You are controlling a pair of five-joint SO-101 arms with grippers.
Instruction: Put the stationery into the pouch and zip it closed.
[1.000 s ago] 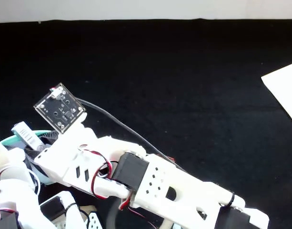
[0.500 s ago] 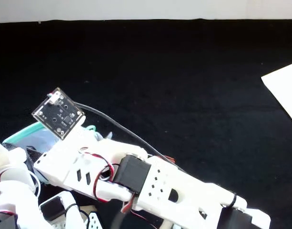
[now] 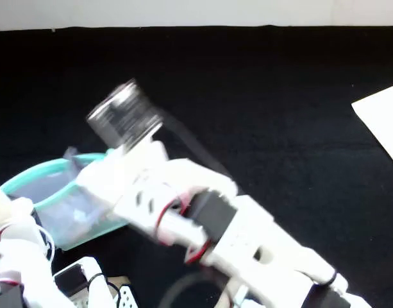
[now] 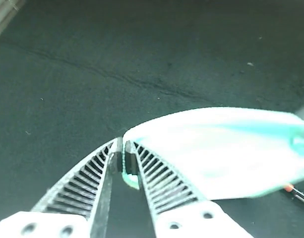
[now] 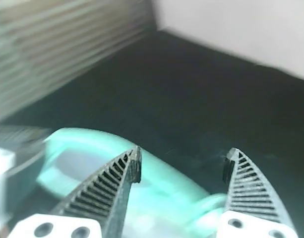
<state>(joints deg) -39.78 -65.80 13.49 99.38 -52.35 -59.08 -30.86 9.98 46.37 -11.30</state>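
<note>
Left gripper (image 4: pixel 123 148) pinches the translucent, teal-rimmed pouch (image 4: pixel 216 148) by its corner, near frame centre, black table (image 4: pixel 142 44) behind.

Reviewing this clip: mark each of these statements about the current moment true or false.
1. The left gripper is shut on the teal edge of the pouch. True.
2. The right gripper is shut on a pen. False: its jaws stand open with nothing between them, and the pouch is beyond them.
3. A white sheet lies at the right edge of the high view. True.
4. The pouch rests on the white sheet. False: in the high view it is at the left side of the black table, well apart from the sheet.
</note>
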